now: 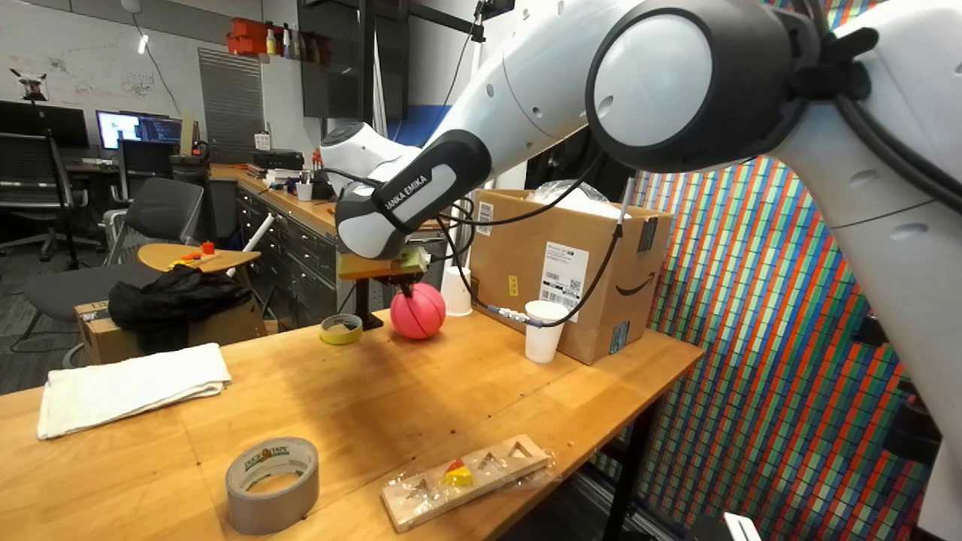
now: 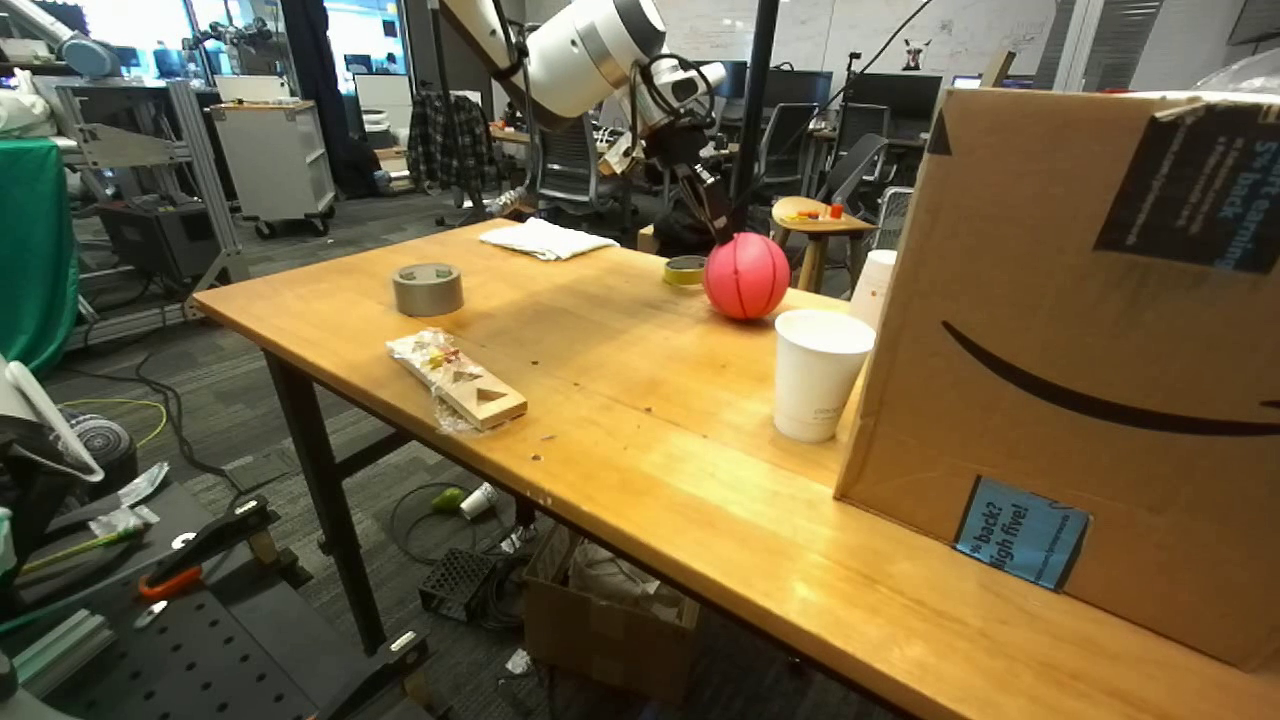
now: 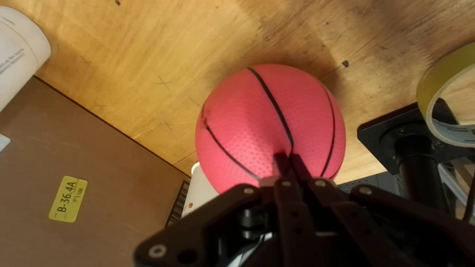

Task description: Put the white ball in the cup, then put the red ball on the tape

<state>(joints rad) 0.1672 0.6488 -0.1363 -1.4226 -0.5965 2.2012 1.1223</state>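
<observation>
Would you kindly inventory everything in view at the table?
cardboard box: 1, brown, on table
plastic packing: count unclear, whitish, atop cardboard box
cup: 1, white, upright beside cardboard box
container: 1, white, beside cardboard box
red ball: 1, pinkish red, near container
yellow tape: 1, yellow, near red ball
stand: 1, black, near yellow tape
duct tape: 1, grey-olive, near wooden strip
wooden strip: 1, tan, by table edge
cloth: 1, white, folded near table edge
arm: 1, white and black, over table
claw: 1, black, jaws together at red ball

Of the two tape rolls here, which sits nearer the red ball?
The yellow roll, beside the black stand; the other, grey duct tape, lies farther off near the wooden strip.
</observation>
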